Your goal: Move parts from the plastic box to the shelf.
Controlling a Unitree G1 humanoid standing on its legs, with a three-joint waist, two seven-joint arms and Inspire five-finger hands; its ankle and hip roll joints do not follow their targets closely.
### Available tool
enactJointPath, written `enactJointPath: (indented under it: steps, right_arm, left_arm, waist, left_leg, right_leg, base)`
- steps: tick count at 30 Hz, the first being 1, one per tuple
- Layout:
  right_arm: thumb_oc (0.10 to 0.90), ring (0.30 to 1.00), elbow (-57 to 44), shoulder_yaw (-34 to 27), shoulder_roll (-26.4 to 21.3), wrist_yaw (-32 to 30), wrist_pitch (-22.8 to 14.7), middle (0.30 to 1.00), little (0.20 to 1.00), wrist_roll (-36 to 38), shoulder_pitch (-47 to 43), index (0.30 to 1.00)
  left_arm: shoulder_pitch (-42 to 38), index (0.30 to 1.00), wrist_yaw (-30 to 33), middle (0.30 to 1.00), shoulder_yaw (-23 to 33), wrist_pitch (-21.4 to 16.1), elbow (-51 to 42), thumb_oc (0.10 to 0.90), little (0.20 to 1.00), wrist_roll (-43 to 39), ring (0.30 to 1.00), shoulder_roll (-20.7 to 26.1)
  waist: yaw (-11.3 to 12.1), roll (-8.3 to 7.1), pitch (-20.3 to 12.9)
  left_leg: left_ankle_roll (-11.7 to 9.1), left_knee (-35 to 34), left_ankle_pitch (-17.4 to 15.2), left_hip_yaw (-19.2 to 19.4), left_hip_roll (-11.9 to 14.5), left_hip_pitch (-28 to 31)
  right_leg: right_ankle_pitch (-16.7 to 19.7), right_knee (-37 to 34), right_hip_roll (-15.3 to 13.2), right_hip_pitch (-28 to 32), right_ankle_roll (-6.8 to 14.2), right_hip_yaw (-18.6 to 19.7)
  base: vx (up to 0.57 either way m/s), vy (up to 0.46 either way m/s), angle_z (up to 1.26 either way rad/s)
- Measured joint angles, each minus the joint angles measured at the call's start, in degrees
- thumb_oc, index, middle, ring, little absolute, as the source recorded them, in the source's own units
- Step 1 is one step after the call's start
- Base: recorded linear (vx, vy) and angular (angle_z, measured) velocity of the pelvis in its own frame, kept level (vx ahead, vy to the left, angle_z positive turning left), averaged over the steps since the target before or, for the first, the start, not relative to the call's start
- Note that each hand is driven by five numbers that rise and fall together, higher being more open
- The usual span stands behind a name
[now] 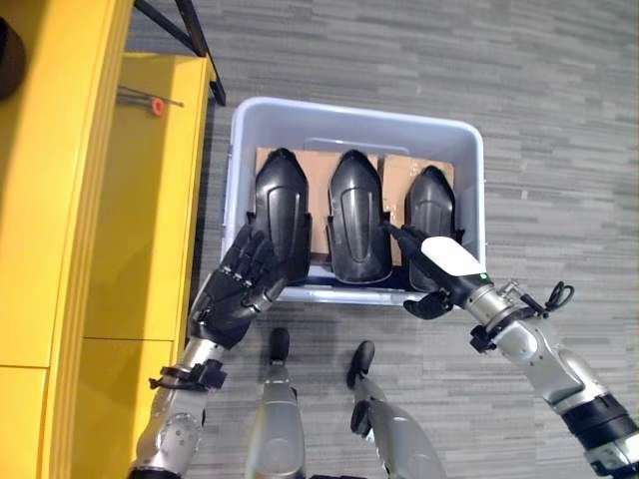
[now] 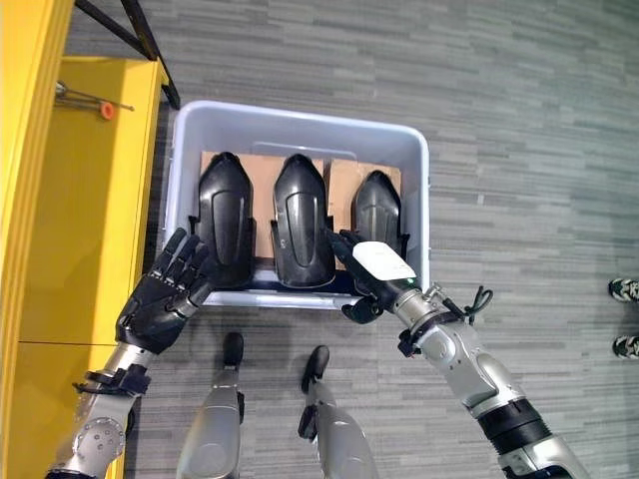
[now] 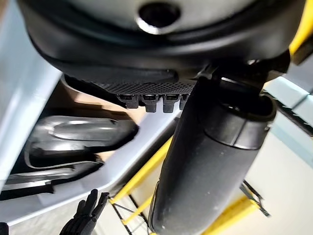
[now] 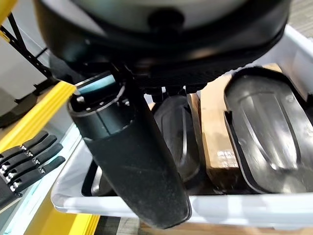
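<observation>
A pale plastic box (image 1: 349, 108) stands on the floor and holds three black shell-shaped parts upright, with cardboard between them: left part (image 1: 283, 200), middle part (image 1: 357, 215), right part (image 1: 431, 200). My left hand (image 1: 235, 294) is open, fingers straight, at the box's near left corner beside the left part, holding nothing. My right hand (image 1: 444, 261), with a white cover, reaches over the near right rim. It is open, its fingers pointing into the gap between the middle and right parts. In the right wrist view its thumb (image 4: 132, 161) stands straight over the rim, apart from the parts (image 4: 264, 137).
The yellow shelf (image 1: 150, 220) runs along the left, close to the box, with a small orange-tipped item (image 1: 157, 105) on it. Black frame legs (image 1: 195, 35) stand behind the shelf. A person's shoes (image 2: 624, 289) are at the far right on the grey floor.
</observation>
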Motion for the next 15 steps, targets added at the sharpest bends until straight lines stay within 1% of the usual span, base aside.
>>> enactJointPath:
  steps: [2, 3, 6, 9, 10, 12, 13, 15]
  right_arm:
    - [0.900, 1.000, 0.1, 1.2, 0.0, -0.2, 0.0, 1.000, 1.000, -0.1, -1.1, 1.000]
    - [0.900, 1.000, 1.0, 3.6, 0.0, -0.3, -0.1, 1.000, 1.000, -2.2, -3.7, 1.000]
    - [0.900, 1.000, 2.2, 6.4, 0.0, -0.3, -0.7, 1.000, 1.000, -5.1, -7.8, 1.000]
    - [0.900, 1.000, 4.1, 10.0, -0.1, -0.4, -0.8, 1.000, 1.000, -7.5, -13.9, 1.000]
    - [0.900, 1.000, 5.6, 11.6, 0.0, -0.7, -1.0, 1.000, 1.000, -9.1, -17.0, 1.000]
    - [0.900, 1.000, 7.1, 13.6, 0.0, -0.7, -1.1, 1.000, 1.000, -9.9, -19.8, 1.000]
    - [0.900, 1.000, 7.5, 14.4, -0.1, -0.8, -1.0, 1.000, 1.000, -10.7, -21.0, 1.000]
    - [0.900, 1.000, 8.1, 16.4, -0.1, -0.9, -0.7, 1.000, 1.000, -12.3, -23.1, 1.000]
  left_arm:
    - [-0.5, 1.000, 0.4, 1.000, -1.2, 0.0, -0.3, 0.900, 1.000, 0.0, 1.000, 0.2]
    - [-1.0, 1.000, 0.6, 1.000, -2.3, 0.0, -0.3, 0.900, 1.000, 0.0, 1.000, 0.4]
    - [-2.5, 1.000, 0.8, 1.000, -3.9, 0.0, -0.3, 0.900, 1.000, 0.0, 1.000, 0.8]
    - [-3.6, 1.000, 1.2, 1.000, -4.6, 0.1, -0.2, 0.900, 1.000, 0.0, 1.000, 0.8]
    - [-4.5, 1.000, 1.4, 1.000, -5.1, 0.3, -0.1, 0.900, 1.000, 0.0, 1.000, 0.8]
    - [-4.7, 1.000, 1.4, 1.000, -5.2, 0.3, 0.0, 0.900, 1.000, 0.0, 1.000, 0.8]
    - [-4.7, 1.000, 1.4, 1.000, -5.3, 0.3, 0.0, 0.900, 1.000, 0.0, 1.000, 0.9]
    - [-4.6, 1.000, 1.4, 1.000, -5.2, 0.3, 0.2, 0.900, 1.000, 0.0, 1.000, 1.2]
  waist:
    - [0.0, 0.30, 0.2]
    - [-0.1, 0.57, 0.4]
    - [0.4, 0.99, 0.6]
    - [0.9, 1.18, 0.8]
    - [1.8, 1.29, 0.8]
    - [2.3, 1.29, 0.8]
    - [3.2, 1.31, 0.8]
    - [3.6, 1.32, 0.8]
  left_leg:
    - [0.0, 0.0, 0.0, 0.0, 0.0, -0.7]
    - [-0.1, 0.2, 0.1, 0.1, 0.0, -1.5]
    - [-0.2, 0.3, 0.1, -0.1, 0.0, -2.4]
    - [-0.2, 0.8, 0.1, -0.2, 0.0, -3.4]
    - [-0.2, 0.9, 0.1, -0.3, 0.0, -3.8]
    - [-0.2, 1.0, 0.1, -0.6, -0.1, -4.0]
    - [-0.2, 1.0, 0.1, -0.6, -0.2, -4.0]
    - [-0.2, 1.1, 0.1, -0.8, -0.4, -4.1]
  right_leg:
    - [0.1, 0.0, 0.0, -0.8, -0.1, 0.0]
    - [0.1, 0.1, 0.0, -1.6, -0.1, 0.0]
    - [0.1, 0.1, 0.1, -2.3, -0.2, -0.2]
    - [0.1, 0.2, 0.1, -3.1, -0.2, -0.2]
    - [0.1, 0.5, 0.0, -3.5, -0.2, -0.3]
    - [0.1, 0.5, 0.0, -3.6, -0.2, -0.6]
    - [0.1, 0.7, -0.2, -3.6, -0.2, -0.7]
    - [0.0, 0.8, -0.4, -3.6, -0.1, -0.8]
  base:
    - [-0.06, 0.008, -0.02]
    - [-0.05, -0.007, -0.01]
    - [-0.04, -0.004, 0.02]
    - [0.00, 0.000, 0.00]
    - [0.00, 0.012, 0.03]
    - [0.01, 0.018, 0.06]
    - [0.01, 0.022, 0.07]
    - [-0.01, 0.012, 0.05]
